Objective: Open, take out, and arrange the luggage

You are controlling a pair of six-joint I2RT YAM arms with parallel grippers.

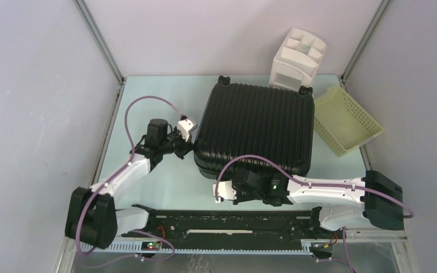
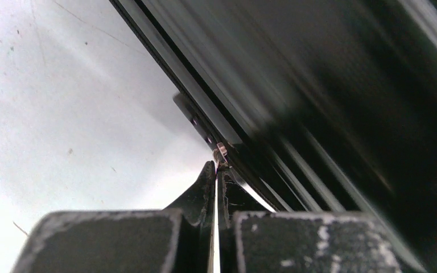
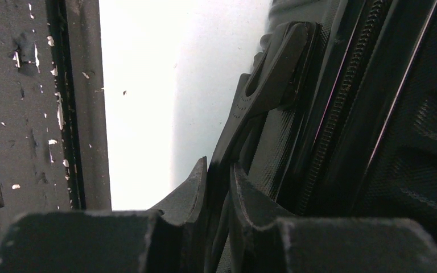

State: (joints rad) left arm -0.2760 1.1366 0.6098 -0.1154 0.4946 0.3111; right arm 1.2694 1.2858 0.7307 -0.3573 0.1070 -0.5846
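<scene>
I judge the luggage (image 1: 256, 128) heavy, stiff, slick; right fingers (image 3: 196, 185) pinch its zipper pull (image 3: 273, 68), left fingers (image 2: 206, 190) pressed together.

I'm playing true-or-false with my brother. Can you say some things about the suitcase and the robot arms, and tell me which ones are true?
1. The suitcase is closed. True.
2. The basket lies on top of the suitcase. False: it sits beside the suitcase, to its right.
3. The left gripper is shut, at the suitcase's left edge. True.
4. The right gripper hangs wide open in the air. False: its fingers pinch a black tab on the suitcase's near edge.
5. The white organizer stands between the two arms. False: it stands behind the suitcase, at the far side.
</scene>
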